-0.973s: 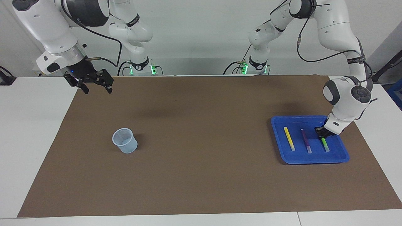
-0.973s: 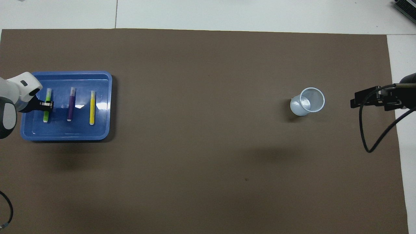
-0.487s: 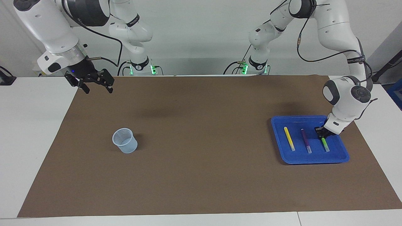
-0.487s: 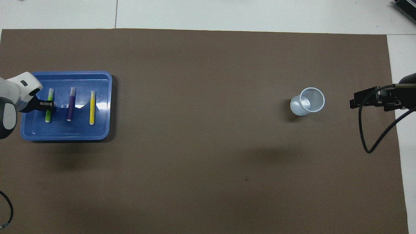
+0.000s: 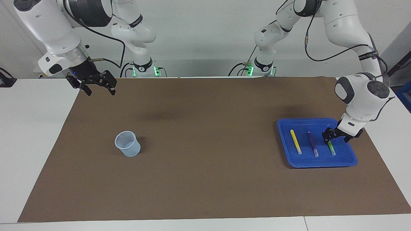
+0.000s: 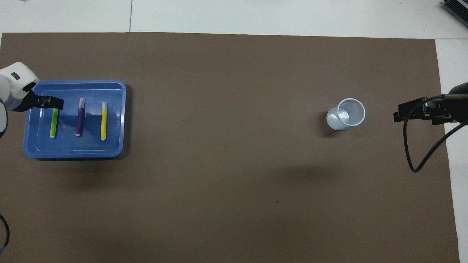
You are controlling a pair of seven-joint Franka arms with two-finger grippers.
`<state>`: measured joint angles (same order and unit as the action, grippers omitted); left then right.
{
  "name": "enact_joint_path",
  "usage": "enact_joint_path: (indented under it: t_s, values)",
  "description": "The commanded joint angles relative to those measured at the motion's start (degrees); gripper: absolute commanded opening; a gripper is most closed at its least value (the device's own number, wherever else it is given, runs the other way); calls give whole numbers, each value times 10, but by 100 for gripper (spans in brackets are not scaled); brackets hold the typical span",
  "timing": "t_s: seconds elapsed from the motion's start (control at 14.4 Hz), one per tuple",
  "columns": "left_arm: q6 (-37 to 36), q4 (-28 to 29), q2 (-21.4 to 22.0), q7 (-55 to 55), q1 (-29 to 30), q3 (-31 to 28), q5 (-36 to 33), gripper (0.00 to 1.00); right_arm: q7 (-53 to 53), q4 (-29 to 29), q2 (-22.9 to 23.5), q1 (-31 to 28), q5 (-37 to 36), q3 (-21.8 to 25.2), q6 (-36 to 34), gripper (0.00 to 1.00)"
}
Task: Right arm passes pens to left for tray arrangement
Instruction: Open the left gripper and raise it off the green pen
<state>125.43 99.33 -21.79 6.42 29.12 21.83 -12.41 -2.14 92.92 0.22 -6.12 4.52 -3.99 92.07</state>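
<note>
Tray: the blue tray (image 5: 316,163) (image 6: 73,152) sits on the brown mat (image 5: 205,179) (image 6: 234,182), close to the mat's edge at the left arm's end of the tabletop.

Pens: three pens lie flat inside the tray, side by side, and they do not touch each other.

Green pen: the green pen (image 5: 331,148) (image 6: 53,123) is the one closest to the tray's rim at the left arm's end.

Purple pen: the purple pen (image 5: 312,143) (image 6: 79,118) lies in the middle of the row.

Yellow pen: the yellow pen (image 5: 295,141) (image 6: 104,121) lies closest to the tray's rim that faces the middle of the mat.

Left gripper: the left gripper (image 5: 335,138) (image 6: 51,103) hangs over the end of the green pen that is farther from the robots (its fingers are spread apart and hold nothing).

Right gripper: the right gripper (image 5: 96,87) (image 6: 415,111) waits up in the air over the mat's edge at the right arm's end of the tabletop, its fingers apart with nothing between them.

Cup: a small see-through cup (image 5: 127,143) (image 6: 346,113) stands upright on the mat, toward the right arm's end and well apart from the tray.
</note>
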Motion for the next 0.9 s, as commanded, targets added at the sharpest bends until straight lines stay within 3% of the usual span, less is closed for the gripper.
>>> enact_joint_path:
  t_s: [0.0,0.56,0.7,0.83]
  values:
    - [-70,-33,28,-6,-12,2,21,100,8,11,-13,-3,-13,-3,-8,100]
    - [-221,-33,155,-17,-22,66,33,100,7,10,-13,1,-13,-4,-8,100]
    - [-275,-51,186,-18,-23,70,70,100,7,11,-13,9,-13,-4,-7,100]
    - [-321,-74,192,-29,-54,60,73,100,7,10,-13,11,-13,-8,-7,100]
